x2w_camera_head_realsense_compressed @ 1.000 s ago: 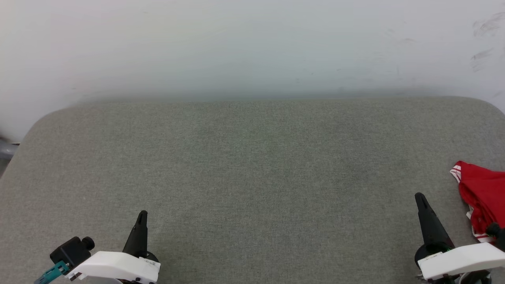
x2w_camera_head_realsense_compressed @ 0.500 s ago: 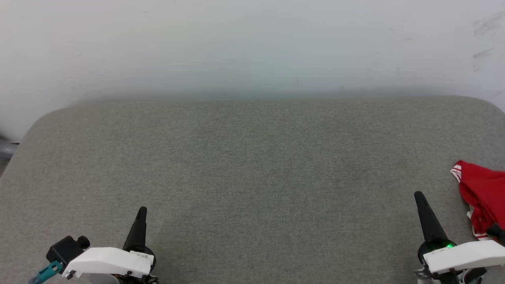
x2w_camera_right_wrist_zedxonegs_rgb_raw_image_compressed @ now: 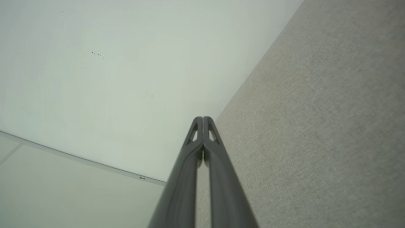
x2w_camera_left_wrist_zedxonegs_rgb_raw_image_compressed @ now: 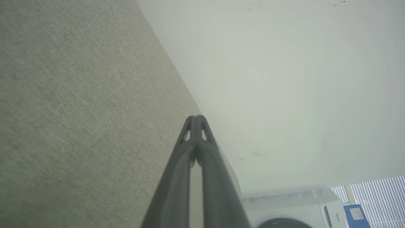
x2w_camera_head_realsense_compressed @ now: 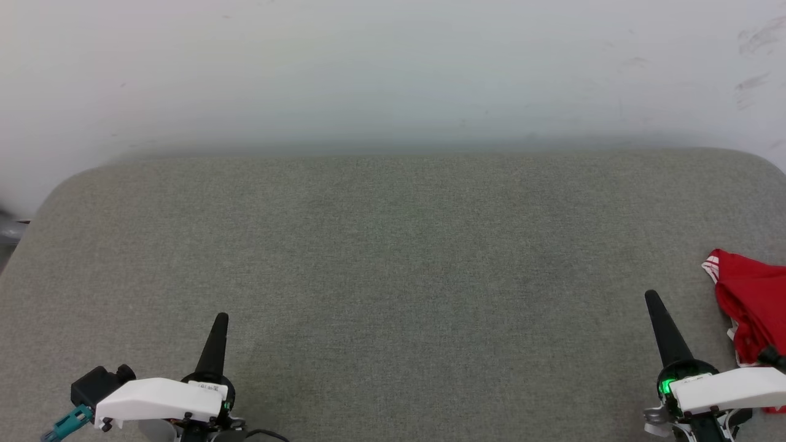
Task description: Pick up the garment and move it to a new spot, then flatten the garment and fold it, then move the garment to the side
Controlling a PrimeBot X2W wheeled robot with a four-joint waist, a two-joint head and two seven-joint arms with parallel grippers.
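Note:
The red garment (x2w_camera_head_realsense_compressed: 752,307) with white striped trim lies bunched at the right edge of the grey padded table (x2w_camera_head_realsense_compressed: 393,258), partly cut off by the frame. My right gripper (x2w_camera_head_realsense_compressed: 651,297) stands just left of it, shut and empty, not touching the fabric. At the lower left my left gripper (x2w_camera_head_realsense_compressed: 221,318) is also shut with nothing in it, far from the garment. In the left wrist view the left gripper (x2w_camera_left_wrist_zedxonegs_rgb_raw_image_compressed: 196,117) has its fingertips pressed together, and the right gripper (x2w_camera_right_wrist_zedxonegs_rgb_raw_image_compressed: 202,118) looks the same in the right wrist view.
A white wall (x2w_camera_head_realsense_compressed: 393,73) rises behind the table's far edge. A white appliance (x2w_camera_left_wrist_zedxonegs_rgb_raw_image_compressed: 294,209) and window blinds (x2w_camera_left_wrist_zedxonegs_rgb_raw_image_compressed: 379,196) show beyond the table in the left wrist view. The table's corners are rounded.
Both grippers have crept slightly forward, up the head view. A green light now shows on the right wrist. The garment has not moved.

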